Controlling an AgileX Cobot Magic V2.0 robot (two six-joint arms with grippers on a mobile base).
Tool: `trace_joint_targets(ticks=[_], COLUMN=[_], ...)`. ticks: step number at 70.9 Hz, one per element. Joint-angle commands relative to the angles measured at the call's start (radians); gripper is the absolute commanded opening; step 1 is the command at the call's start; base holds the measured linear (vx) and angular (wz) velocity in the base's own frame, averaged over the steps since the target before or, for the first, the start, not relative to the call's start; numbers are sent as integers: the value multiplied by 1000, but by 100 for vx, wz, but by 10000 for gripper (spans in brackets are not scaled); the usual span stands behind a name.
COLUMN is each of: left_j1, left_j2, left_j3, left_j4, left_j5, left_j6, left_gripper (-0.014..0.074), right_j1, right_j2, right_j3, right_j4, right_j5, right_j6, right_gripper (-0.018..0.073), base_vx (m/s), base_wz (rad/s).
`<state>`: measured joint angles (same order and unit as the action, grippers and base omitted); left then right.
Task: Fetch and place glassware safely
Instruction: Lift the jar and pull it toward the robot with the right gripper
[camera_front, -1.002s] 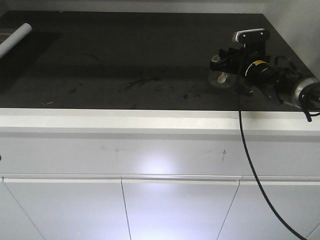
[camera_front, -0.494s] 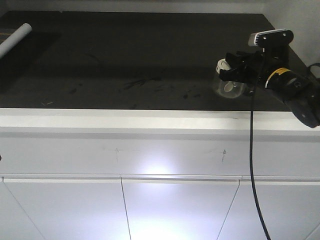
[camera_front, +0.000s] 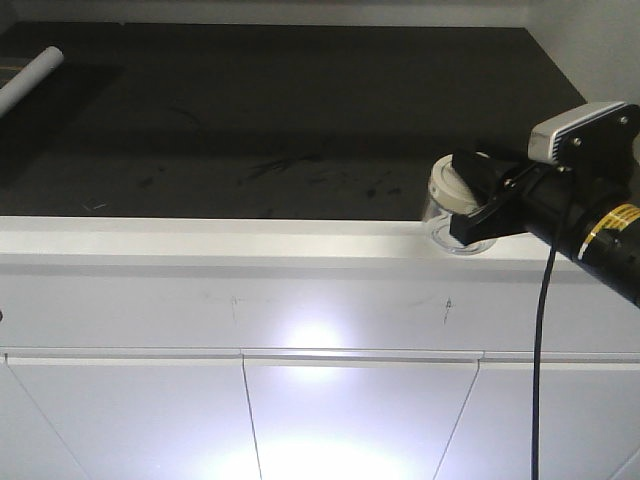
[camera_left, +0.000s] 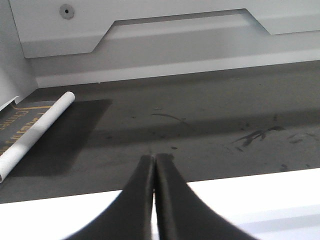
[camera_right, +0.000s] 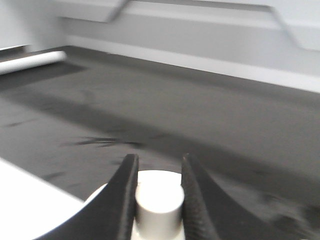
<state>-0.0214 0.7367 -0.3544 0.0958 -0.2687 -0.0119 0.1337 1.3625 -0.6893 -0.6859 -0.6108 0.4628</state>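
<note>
The glassware is a small squat clear glass jar (camera_front: 453, 215) with a round cream-white lid. In the front view it hangs over the white front ledge of the dark counter (camera_front: 300, 110), at the right. My right gripper (camera_front: 478, 195) is shut on the lid's central knob (camera_right: 159, 204), which sits between the two black fingers (camera_right: 125, 192); the gripper's midpoint shows in the right wrist view (camera_right: 159, 165). My left gripper (camera_left: 154, 159) is shut and empty, pointing at the counter from over the white ledge. It does not show in the front view.
A grey-white cylindrical tube (camera_front: 30, 78) lies at the counter's far left, also in the left wrist view (camera_left: 35, 135) beside a dark mat (camera_left: 60, 135). A white back wall (camera_left: 165, 50) bounds the counter. White cabinet fronts (camera_front: 300, 420) lie below. A black cable (camera_front: 540, 350) hangs from the right arm.
My right gripper has carried the jar toward the front and slightly right, from the dark counter surface to over the white front ledge.
</note>
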Motion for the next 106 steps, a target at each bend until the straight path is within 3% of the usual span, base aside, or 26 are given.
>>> trace_joint_targets(ticks=[1,19,44,106], left_j1=[-5,-5,-5,-5], left_j2=[-4,-4,-4,-4], left_j3=[-26,-26,-26,-26], left_j4=[-11,-11,-11,-11], left_j5=[-72,-72,-72,-72], left_j6=[-7,-7,-7,-7], left_gripper=[-7,-7,-7,-7], right_j1=[65,272,477,500], right_j2=[-69,-106,-113,-113], right_j3=[-19,-19,-19,-19], right_j4=[7,10,11,15], right_j5=[-81,-79,-51,-53], right_j6=[-1,17,29,29], right_gripper=[-3,-3,-3,-3], base_vx=[0,0,0,0], base_wz=[0,0,0,0])
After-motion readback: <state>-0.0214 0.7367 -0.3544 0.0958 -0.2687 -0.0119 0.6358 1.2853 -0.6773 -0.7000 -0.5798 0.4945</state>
